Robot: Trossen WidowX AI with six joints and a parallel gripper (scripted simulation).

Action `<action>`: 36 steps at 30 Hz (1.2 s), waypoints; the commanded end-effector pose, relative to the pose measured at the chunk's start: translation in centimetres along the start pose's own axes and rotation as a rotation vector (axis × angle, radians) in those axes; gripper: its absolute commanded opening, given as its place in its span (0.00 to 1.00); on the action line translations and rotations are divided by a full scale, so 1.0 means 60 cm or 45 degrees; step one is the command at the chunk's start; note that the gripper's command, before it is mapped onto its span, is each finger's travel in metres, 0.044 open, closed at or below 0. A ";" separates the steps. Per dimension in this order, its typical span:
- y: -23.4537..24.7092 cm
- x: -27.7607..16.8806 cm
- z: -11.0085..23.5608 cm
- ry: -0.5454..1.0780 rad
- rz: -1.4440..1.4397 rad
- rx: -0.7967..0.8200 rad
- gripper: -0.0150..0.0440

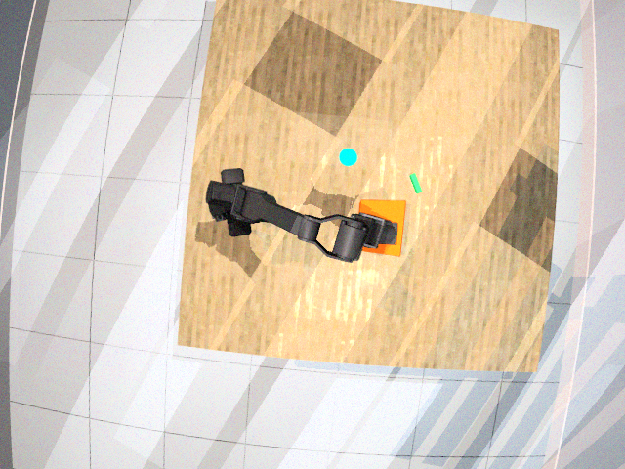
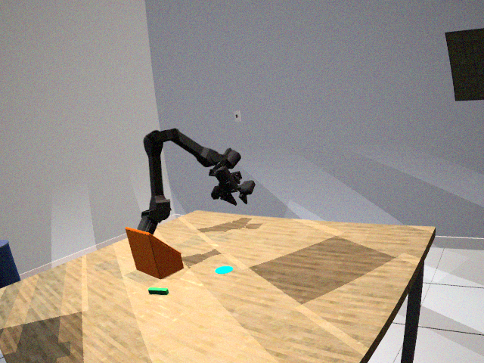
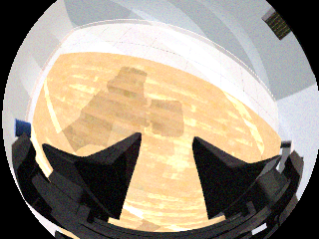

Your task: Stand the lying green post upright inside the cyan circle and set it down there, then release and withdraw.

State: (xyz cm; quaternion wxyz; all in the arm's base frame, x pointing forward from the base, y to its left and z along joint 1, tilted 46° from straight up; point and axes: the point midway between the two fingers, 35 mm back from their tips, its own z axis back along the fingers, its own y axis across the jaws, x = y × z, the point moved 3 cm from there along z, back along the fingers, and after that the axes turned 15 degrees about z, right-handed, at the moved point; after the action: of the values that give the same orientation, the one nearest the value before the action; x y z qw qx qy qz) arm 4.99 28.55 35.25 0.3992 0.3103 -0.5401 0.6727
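The green post (image 1: 415, 183) (image 2: 158, 290) lies flat on the wooden table (image 1: 454, 303) (image 2: 312, 312), a short way from the orange block. The cyan circle (image 1: 348, 156) (image 2: 224, 269) is a flat disc on the table with nothing on it. My gripper (image 1: 219, 209) (image 2: 237, 201) (image 3: 167, 138) hangs high in the air over the table's far side, well away from both post and circle. Its fingers stand partly apart with nothing between them. The wrist view shows only bare table wood between the fingers; neither post nor circle appears there.
An orange wedge-shaped block (image 1: 389, 209) (image 2: 156, 253) stands at the arm's base, to one side of both the post and the circle. A dark blue object (image 2: 5, 262) sits off the table at the left edge. The table edge (image 2: 390, 324) drops off on the right.
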 end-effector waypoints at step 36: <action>-0.061 -0.736 0.347 1.166 -1.037 0.016 0.65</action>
State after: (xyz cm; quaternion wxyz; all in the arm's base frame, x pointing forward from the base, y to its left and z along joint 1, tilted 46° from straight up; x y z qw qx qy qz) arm 30.56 3.44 6.38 0.7897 0.1409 -0.1710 0.5721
